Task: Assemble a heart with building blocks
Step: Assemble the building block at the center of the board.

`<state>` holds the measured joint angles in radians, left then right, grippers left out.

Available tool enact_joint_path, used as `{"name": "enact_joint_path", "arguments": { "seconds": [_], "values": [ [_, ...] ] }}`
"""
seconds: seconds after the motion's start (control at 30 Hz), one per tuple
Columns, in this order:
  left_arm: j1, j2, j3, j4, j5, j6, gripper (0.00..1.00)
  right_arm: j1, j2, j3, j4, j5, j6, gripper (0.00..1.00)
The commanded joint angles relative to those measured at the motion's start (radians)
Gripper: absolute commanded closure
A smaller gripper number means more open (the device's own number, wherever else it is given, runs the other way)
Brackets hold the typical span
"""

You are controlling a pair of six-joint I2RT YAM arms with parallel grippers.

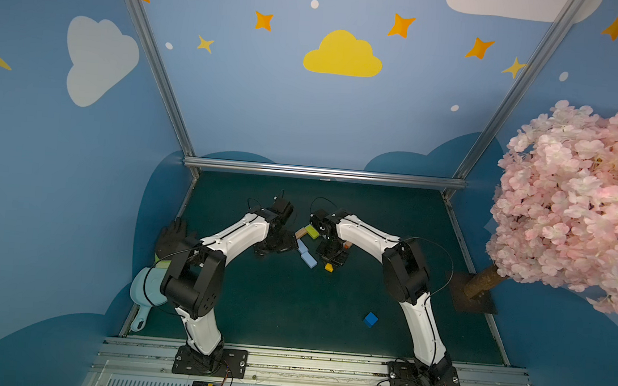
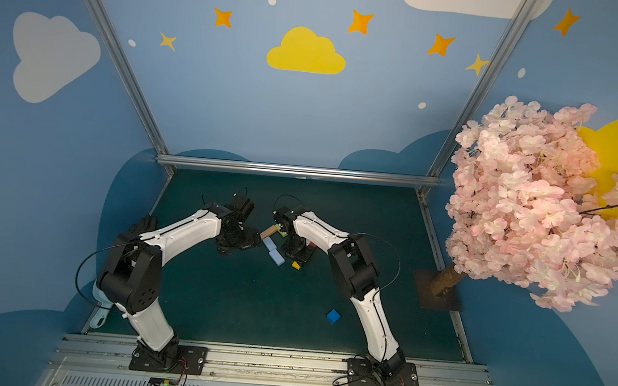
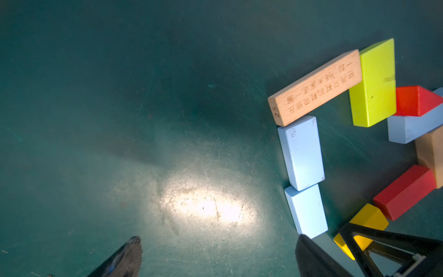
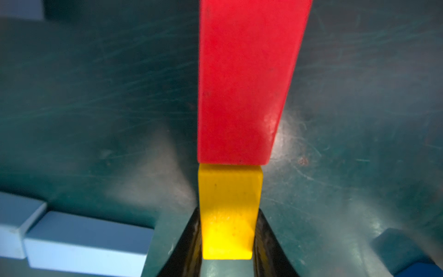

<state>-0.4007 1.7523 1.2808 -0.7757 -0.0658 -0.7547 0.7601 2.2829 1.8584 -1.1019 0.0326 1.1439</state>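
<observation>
**Right hand grips yellow piece as heart outline takes shape.** The right hand (image 4: 229, 213) is closed down onto the yellow block (image 4: 229, 189). Its two black fingers press the block's long sides while the piece lies flat on the green bench (image 1: 283, 312). The left hand (image 3: 215, 242) is spread wide and holds nothing. One fingertip (image 3: 305, 247) sits just beside the end of the nearer light blue block (image 3: 306, 211); whether they touch cannot be told.

The heart (image 1: 308, 258) is part-built at mid-bench, between the two hands. In both top views the right arm's wrist covers most of its right half, leaving only slivers of red and yellow. The left hand's fingers are hidden there too, under its own wrist. In the left wrist view a second tan piece (image 3: 430, 153) is cut off by the frame edge. A third light blue block (image 3: 407, 130) runs off the same edge beside the red wedge (image 3: 417, 100).

The yellow block's long axis lines up with the red block (image 4: 244, 79), short end touching short end; together they run away from the robot and to its right. The two light blue blocks opposite lie end to end and lean the other way, so the two flanks draw closer toward the robot's side, where a gap is open. The engraved tan block (image 3: 316, 87) slants from the far light blue block (image 3: 300, 153) to the lime green block (image 3: 374, 86). The dark blue cube (image 1: 370, 319) lies alone, well apart from the outline, nearer the arm bases.
</observation>
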Motion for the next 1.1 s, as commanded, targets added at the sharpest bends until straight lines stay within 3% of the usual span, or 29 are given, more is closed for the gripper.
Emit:
{"name": "enact_joint_path", "arguments": {
  "seconds": [0.0, 0.07, 0.27, 0.77, 1.07],
  "values": [
    [0.005, -0.002, -0.013, -0.008, 0.002, 0.014, 0.0, -0.012, 0.036, -0.03, 0.032, -0.01, -0.001, 0.68],
    [0.005, -0.004, -0.014, -0.01, 0.001, 0.015, 0.0, -0.012, 0.039, -0.043, 0.047, -0.023, 0.005, 0.63],
    [0.005, -0.014, -0.025, -0.014, -0.002, 0.017, 0.0, -0.012, 0.041, -0.062, 0.066, -0.034, 0.016, 0.63],
    [0.004, -0.039, -0.047, -0.013, -0.011, 0.023, 0.0, -0.013, 0.033, -0.074, 0.068, -0.025, 0.054, 0.74],
    [0.005, -0.045, -0.053, -0.013, -0.011, 0.031, 0.0, -0.013, 0.036, -0.07, 0.075, -0.012, 0.06, 0.75]
  ]
}}
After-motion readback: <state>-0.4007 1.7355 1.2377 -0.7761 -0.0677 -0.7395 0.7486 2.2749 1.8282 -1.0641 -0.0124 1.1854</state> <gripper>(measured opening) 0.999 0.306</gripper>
